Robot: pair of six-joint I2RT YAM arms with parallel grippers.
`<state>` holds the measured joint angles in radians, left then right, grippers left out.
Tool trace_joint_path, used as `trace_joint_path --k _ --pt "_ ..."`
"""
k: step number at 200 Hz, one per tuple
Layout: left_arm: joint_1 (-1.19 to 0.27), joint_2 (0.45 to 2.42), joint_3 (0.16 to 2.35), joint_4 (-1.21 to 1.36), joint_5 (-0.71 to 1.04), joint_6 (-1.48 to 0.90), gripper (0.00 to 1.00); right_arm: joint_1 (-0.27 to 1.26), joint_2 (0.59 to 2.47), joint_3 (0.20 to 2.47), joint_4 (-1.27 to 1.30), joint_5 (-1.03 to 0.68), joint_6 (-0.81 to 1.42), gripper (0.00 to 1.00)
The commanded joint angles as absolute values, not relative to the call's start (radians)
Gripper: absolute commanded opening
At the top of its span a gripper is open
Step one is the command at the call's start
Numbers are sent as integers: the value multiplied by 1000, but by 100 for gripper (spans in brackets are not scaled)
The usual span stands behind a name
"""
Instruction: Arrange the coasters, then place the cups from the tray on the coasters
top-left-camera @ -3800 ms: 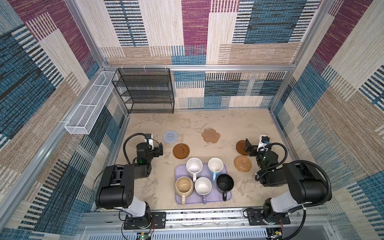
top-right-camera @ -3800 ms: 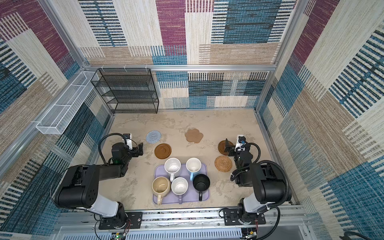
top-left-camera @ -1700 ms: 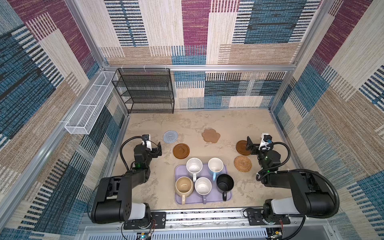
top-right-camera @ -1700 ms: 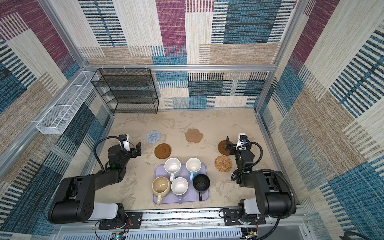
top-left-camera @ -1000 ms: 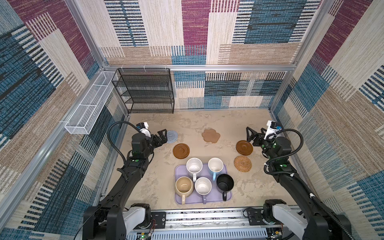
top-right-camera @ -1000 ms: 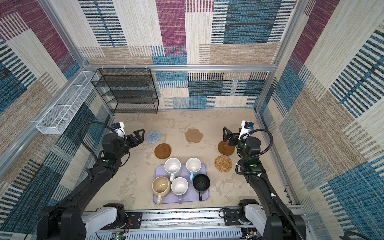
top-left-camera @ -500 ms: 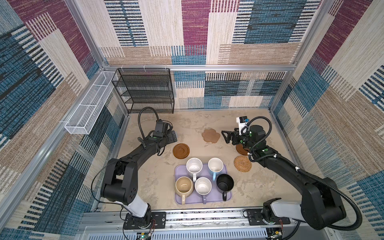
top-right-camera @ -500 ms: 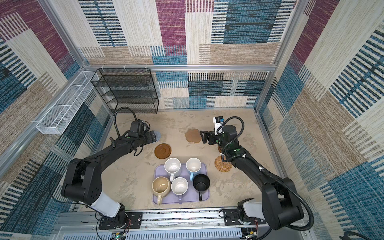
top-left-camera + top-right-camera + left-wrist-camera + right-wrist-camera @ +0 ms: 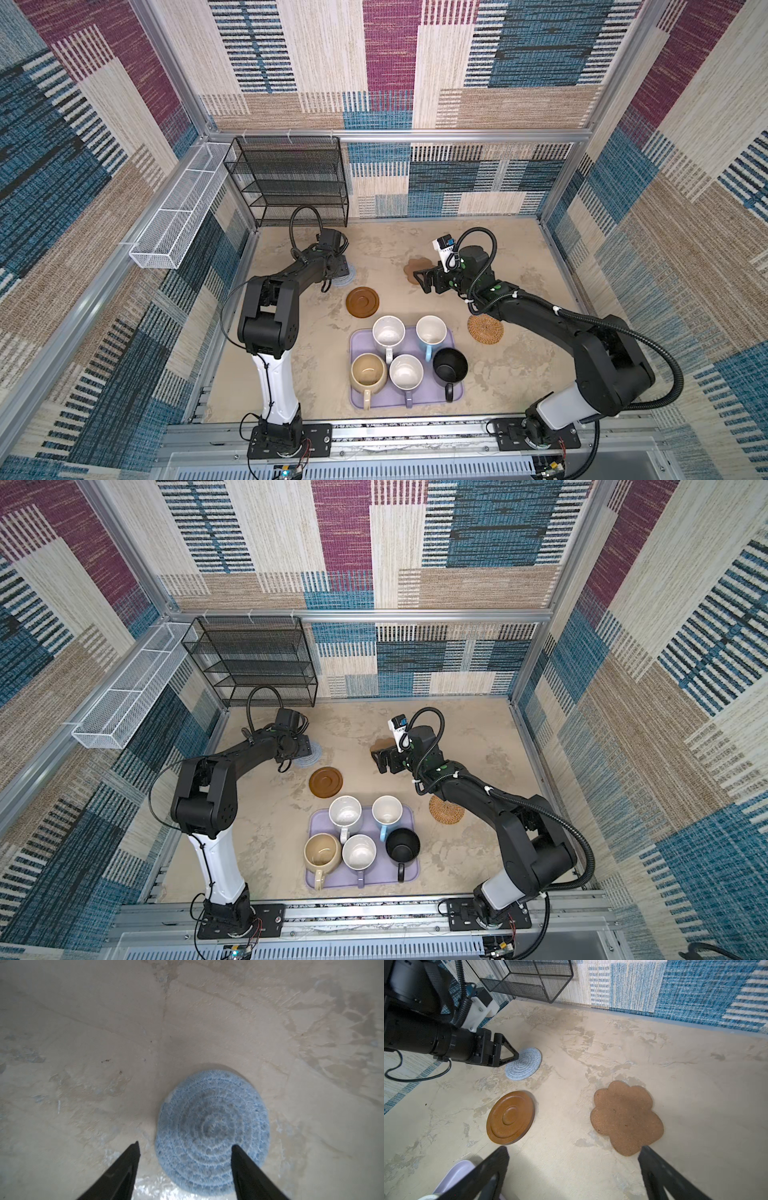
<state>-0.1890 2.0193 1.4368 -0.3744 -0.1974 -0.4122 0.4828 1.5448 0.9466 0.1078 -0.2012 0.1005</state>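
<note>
My left gripper (image 9: 185, 1147) is open and low over the grey-blue woven coaster (image 9: 212, 1132); one fingertip lies over the mat, the other outside its edge. In both top views it sits at the back left (image 9: 340, 266). My right gripper (image 9: 574, 1149) is open and empty, just short of the tan paw coaster (image 9: 625, 1115). A brown disc coaster (image 9: 362, 302) and a rattan coaster (image 9: 485, 328) lie on the table. The lavender tray (image 9: 415, 399) holds the speckled white (image 9: 388, 332), light blue (image 9: 431, 330), beige (image 9: 368, 371), lavender-handled white and black (image 9: 450, 365) cups.
A black wire shelf (image 9: 291, 178) stands against the back wall at the left. A white wire basket (image 9: 178, 212) hangs on the left wall. Patterned walls close in the table on three sides.
My left gripper's jaws have narrowed over the grey-blue coaster. My right gripper has swung left, from the right-hand brown disc to the near side of the paw coaster.
</note>
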Motion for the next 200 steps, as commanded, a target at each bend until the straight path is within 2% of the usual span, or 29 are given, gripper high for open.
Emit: trace_joint_path --k 1,23,56,87,153,200 --pt "-184 2065 1500 -462 -229 -382 69 490 1558 963 116 -207 94 100" --pt "-184 2080 1511 -488 -241 -391 62 495 1558 966 112 -207 89 100" --pt "-184 2080 1493 -517 -224 -392 59 497 1542 961 111 -202 86 100" --pt "-181 2056 1441 -501 -216 -393 50 500 1516 942 115 -194 98 100" --pt "-179 1989 1351 -474 -177 -400 48 505 1448 904 110 -173 106 100" --pt "-169 1969 1457 -540 -143 -376 53 506 1424 902 85 -172 111 100"
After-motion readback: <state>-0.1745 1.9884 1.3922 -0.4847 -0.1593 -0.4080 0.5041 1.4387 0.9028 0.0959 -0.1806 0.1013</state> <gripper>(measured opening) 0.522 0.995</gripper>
